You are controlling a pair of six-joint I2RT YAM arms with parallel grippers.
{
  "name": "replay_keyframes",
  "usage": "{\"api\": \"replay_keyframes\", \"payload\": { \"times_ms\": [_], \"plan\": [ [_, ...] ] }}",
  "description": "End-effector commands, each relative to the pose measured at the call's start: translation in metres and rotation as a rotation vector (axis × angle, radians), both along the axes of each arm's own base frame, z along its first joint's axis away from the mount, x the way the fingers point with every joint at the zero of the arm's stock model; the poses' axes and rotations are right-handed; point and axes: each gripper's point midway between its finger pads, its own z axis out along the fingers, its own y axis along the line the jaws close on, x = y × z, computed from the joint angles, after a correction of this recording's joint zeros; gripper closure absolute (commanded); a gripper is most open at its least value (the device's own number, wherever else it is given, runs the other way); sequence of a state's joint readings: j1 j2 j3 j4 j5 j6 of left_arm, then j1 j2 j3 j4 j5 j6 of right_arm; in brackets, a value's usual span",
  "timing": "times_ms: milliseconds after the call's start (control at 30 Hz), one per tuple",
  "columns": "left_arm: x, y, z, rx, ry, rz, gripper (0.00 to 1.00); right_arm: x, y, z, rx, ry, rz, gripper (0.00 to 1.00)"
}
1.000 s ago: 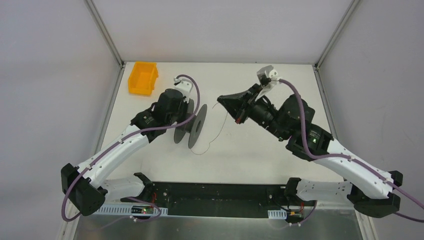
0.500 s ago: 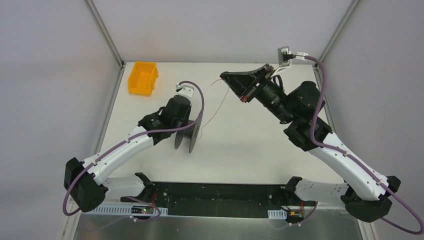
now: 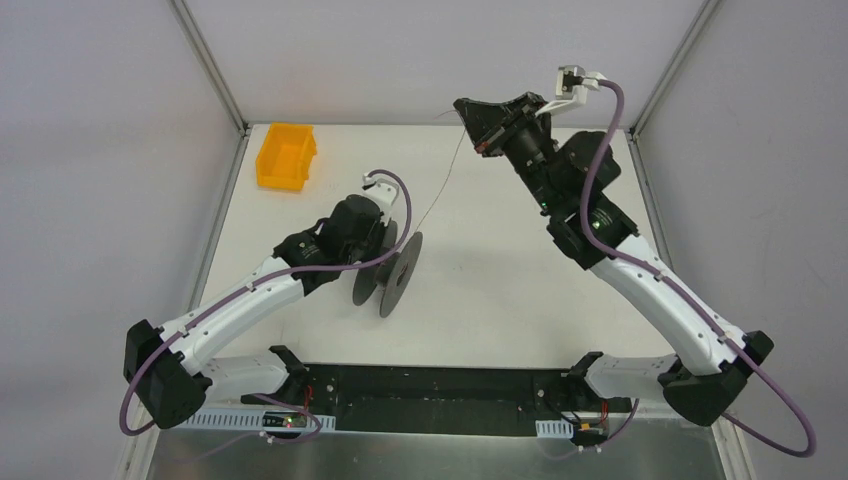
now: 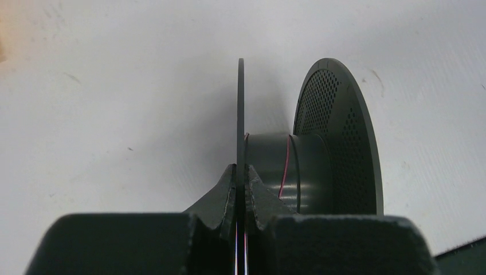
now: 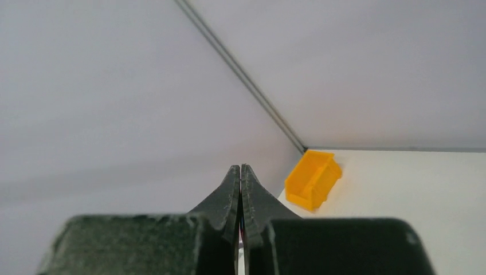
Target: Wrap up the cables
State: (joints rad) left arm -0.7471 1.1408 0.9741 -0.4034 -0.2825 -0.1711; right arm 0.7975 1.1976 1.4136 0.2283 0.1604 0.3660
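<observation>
Only a turn or so of the one reddish wire point(image 4: 285, 166) sits on the single spool point(image 4: 338, 143), mid-way across the table point(image 3: 500, 290). The rest stretches toward the far edge, unwound. The left gripper point(image 4: 240, 172) pinches the spool's flange. The right gripper point(image 5: 240, 172) is closed tight, seemingly on the wire. One orange bin point(image 3: 285, 153).

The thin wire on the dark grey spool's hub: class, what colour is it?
The thin wire is red; the left wrist view shows it best.

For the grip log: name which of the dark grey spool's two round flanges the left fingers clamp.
The thin dark grey flange seen edge-on, pinched between the left fingers. The other, perforated flange stands free, across the hub.
</observation>
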Motion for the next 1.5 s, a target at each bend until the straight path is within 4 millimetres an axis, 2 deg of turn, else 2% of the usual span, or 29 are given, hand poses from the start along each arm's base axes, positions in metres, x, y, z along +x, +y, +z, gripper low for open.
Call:
{"api": "replay_keyframes", "payload": {
  "times_ms": [0,133,233,333,467,500,600,767,867,967,1067,1133,1267,1367,1467],
  "plan": [
    [-0.022,-0.023,0.012,-0.067,-0.004,-0.209,1.0,0.043,-0.013,-0.01,-0.004,0.071,-0.079,1.0],
    [-0.039,-0.027,0.017,-0.107,-0.012,-0.299,1.0,0.086,-0.031,-0.055,-0.009,0.197,-0.115,1.0],
    [-0.051,-0.03,0.023,-0.137,-0.019,-0.368,1.0,0.109,-0.05,-0.087,-0.002,0.274,-0.136,1.0],
    [-0.063,-0.037,0.037,-0.197,-0.027,-0.431,1.0,0.119,-0.063,-0.119,-0.011,0.311,-0.135,1.0],
    [-0.071,-0.04,0.062,-0.308,-0.042,-0.441,1.0,0.119,-0.079,-0.16,-0.011,0.352,-0.125,1.0],
    [-0.069,-0.039,0.069,-0.348,-0.039,-0.413,1.0,0.114,-0.081,-0.181,-0.021,0.373,-0.112,1.0],
    [-0.062,-0.032,0.091,-0.505,-0.025,-0.33,1.0,0.091,-0.076,-0.208,-0.042,0.317,-0.024,1.0],
    [-0.047,-0.011,0.131,-0.792,-0.05,-0.206,1.0,0.043,-0.082,-0.227,-0.065,0.161,0.036,1.0],
    [-0.043,-0.005,0.145,-0.912,-0.048,-0.16,1.0,0.02,-0.086,-0.243,-0.107,0.131,0.058,1.0],
    [-0.037,-0.002,0.157,-1.036,-0.036,-0.108,1.0,-0.003,-0.087,-0.25,-0.129,0.072,0.093,1.0],
    [-0.029,-0.001,0.17,-1.194,-0.021,-0.06,1.0,-0.017,-0.096,-0.26,-0.141,0.053,0.068,1.0],
    [-0.024,-0.003,0.173,-1.292,0.003,-0.053,1.0,-0.023,-0.102,-0.268,-0.149,0.045,0.044,1.0],
    [-0.015,-0.003,0.181,-1.429,0.038,-0.03,1.0,-0.038,-0.106,-0.27,-0.157,-0.006,0.04,1.0],
    [-0.008,0.005,0.175,-1.45,0.05,0.069,1.0,-0.052,-0.107,-0.266,-0.16,-0.062,0.053,1.0],
    [-0.002,0.018,0.172,-1.487,0.029,0.159,1.0,-0.057,-0.111,-0.268,-0.191,-0.069,0.024,1.0]
  ]
}}
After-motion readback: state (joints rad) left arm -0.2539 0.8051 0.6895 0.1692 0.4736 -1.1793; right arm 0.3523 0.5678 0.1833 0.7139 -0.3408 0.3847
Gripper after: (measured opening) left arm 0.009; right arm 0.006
